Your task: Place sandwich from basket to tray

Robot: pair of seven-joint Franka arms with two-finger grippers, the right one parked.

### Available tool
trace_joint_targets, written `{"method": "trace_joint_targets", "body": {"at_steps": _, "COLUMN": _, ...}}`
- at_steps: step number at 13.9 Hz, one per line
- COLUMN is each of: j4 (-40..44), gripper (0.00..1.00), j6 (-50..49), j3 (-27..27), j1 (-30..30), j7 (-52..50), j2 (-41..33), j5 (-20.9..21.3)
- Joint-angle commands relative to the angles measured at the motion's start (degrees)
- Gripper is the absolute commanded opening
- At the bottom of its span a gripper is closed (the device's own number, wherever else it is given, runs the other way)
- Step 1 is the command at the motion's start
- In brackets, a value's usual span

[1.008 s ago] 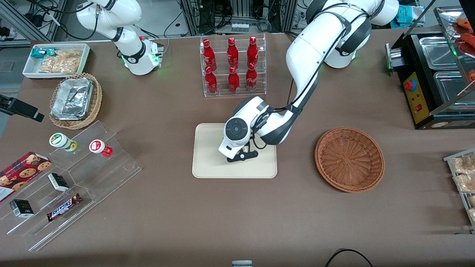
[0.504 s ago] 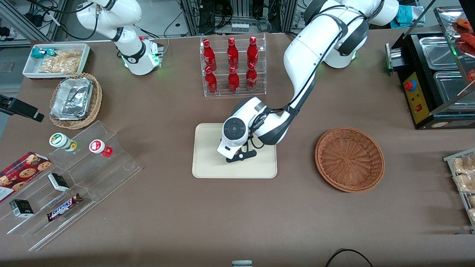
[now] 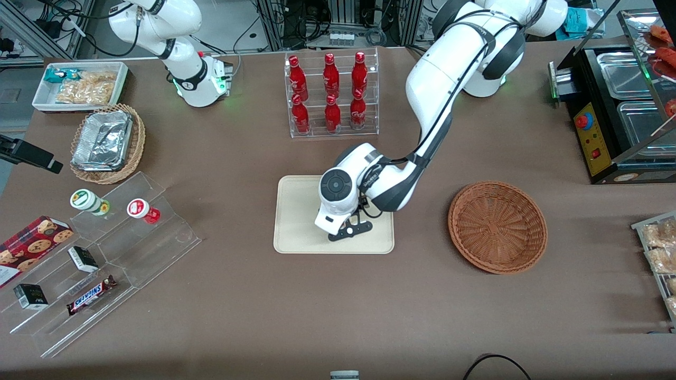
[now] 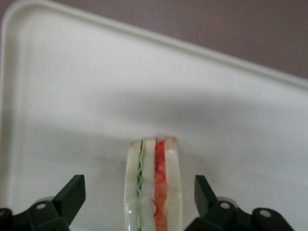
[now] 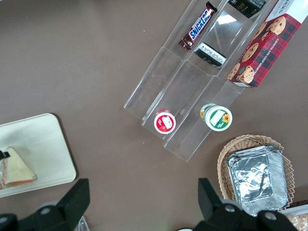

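Note:
The sandwich (image 4: 154, 190) stands on its edge on the cream tray (image 4: 72, 96), its green and red-orange filling showing between pale bread slices. My left gripper (image 4: 138, 186) is open around it, and each black fingertip (image 4: 73, 190) stands a little off the bread. In the front view the gripper (image 3: 349, 231) hangs low over the tray (image 3: 296, 211) and hides the sandwich. The right wrist view shows the sandwich (image 5: 17, 169) on the tray (image 5: 43, 144). The reddish-brown basket (image 3: 497, 227) sits beside the tray toward the working arm's end, with nothing in it.
A clear rack of red bottles (image 3: 331, 95) stands farther from the front camera than the tray. Toward the parked arm's end are a clear stepped display (image 3: 105, 258) with snacks, a tan wicker basket with foil container (image 3: 105, 142) and a white snack bin (image 3: 79, 84). A black appliance (image 3: 612, 105) stands toward the working arm's end.
The left gripper has shifted slightly nearer to the front camera over the tray. The basket and tray have not moved.

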Motion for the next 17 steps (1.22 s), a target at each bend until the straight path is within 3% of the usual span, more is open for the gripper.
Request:
{"method": "trace_joint_targets", "body": {"at_steps": 1, "j4": 3.5, "gripper": 1.00, "j6": -0.6, "j3": 3.3, "j1": -0.5, "j7": -1.3, "j2": -1.8, "j5": 0.9}}
{"method": "trace_joint_targets", "body": {"at_steps": 6, "j4": 3.9, "gripper": 1.00, "j6": -3.5, "j3": 7.1, "j1": 1.7, "j7": -1.2, "j2": -8.9, "j5": 0.9}}
{"method": "trace_joint_targets", "body": {"at_steps": 10, "j4": 3.4, "gripper": 1.00, "j6": -13.5, "j3": 7.0, "j1": 9.4, "j7": 1.1, "j2": -15.4, "j5": 1.2}}
{"method": "trace_joint_targets", "body": {"at_steps": 17, "j4": 2.3, "gripper": 1.00, "j6": -35.0, "j3": 6.7, "j1": 27.8, "j7": 35.4, "j2": -27.7, "j5": -0.5}}
